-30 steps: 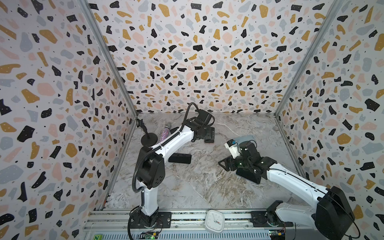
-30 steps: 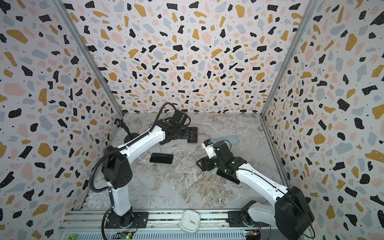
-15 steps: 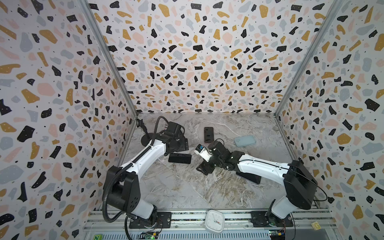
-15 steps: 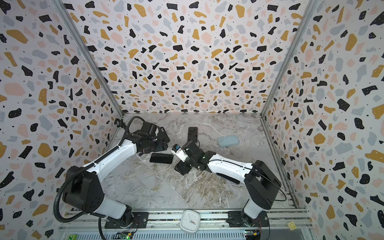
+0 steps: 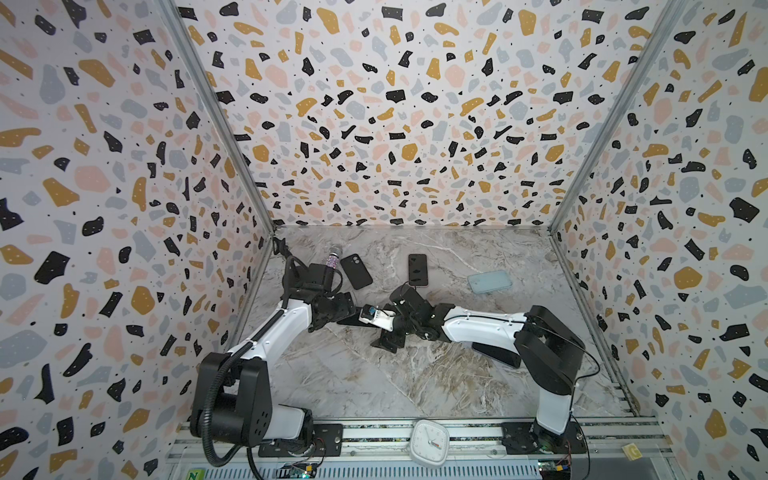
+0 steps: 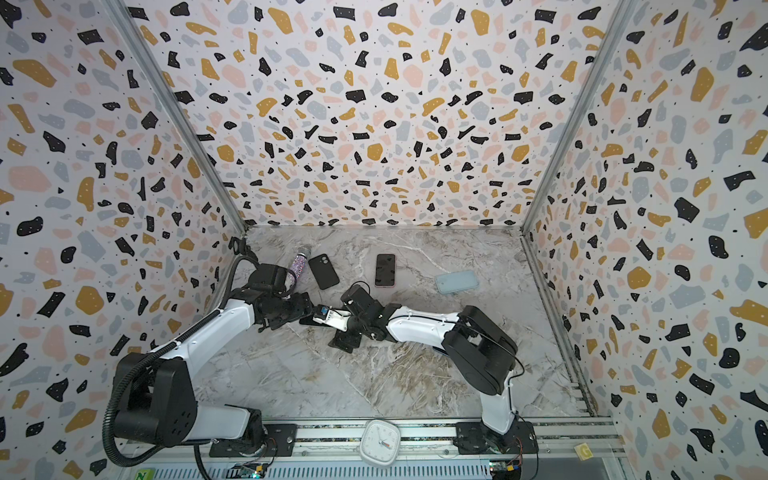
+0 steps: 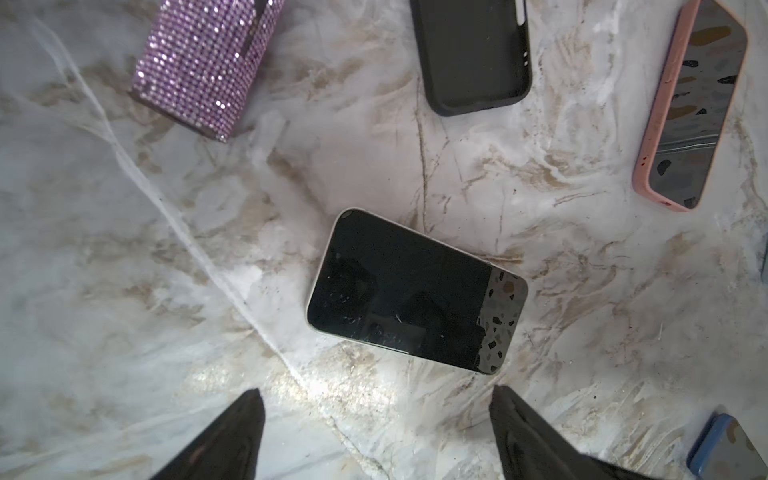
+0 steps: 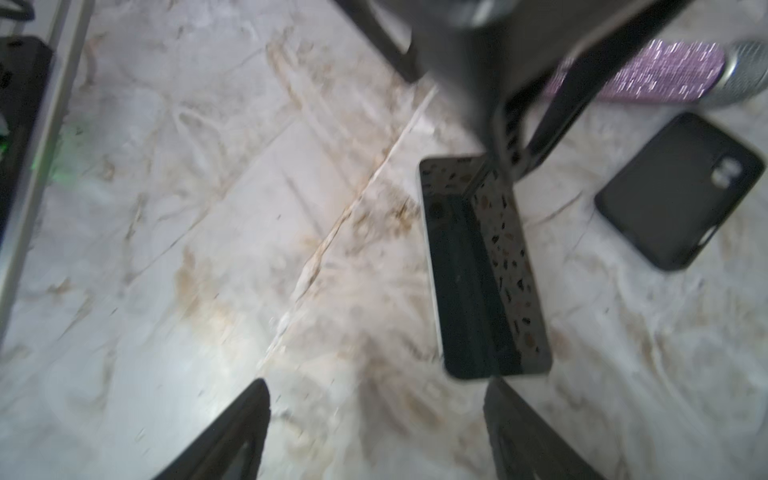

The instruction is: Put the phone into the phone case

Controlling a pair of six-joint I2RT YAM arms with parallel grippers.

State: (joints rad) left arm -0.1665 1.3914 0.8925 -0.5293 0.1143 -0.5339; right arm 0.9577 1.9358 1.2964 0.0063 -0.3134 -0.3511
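Observation:
The bare phone (image 7: 415, 291), black screen up with a pale rim, lies flat on the marble floor (image 7: 124, 291); the right wrist view shows the phone (image 8: 482, 270) lengthwise. In both top views it is mostly hidden under the two grippers. My left gripper (image 7: 376, 390) is open just short of the phone's long side. My right gripper (image 8: 376, 380) is open at the phone's short end, and one of its fingers (image 8: 523, 419) is close to that end. Neither grips anything. The empty black phone case (image 5: 356, 271) (image 6: 323, 271) (image 7: 473, 54) (image 8: 677, 191) lies just behind them.
A purple glitter bottle (image 5: 332, 259) (image 7: 199, 66) lies by the left wall. A phone in a pink case (image 5: 417, 270) (image 7: 690, 104) is at the back middle, with a pale blue case (image 5: 489, 281) to its right. A dark flat item (image 5: 496, 355) lies under the right arm.
Both arms swung in to the bare phone. The left gripper came forward from the pink-cased phone at the back. The right gripper crossed over from the right side.

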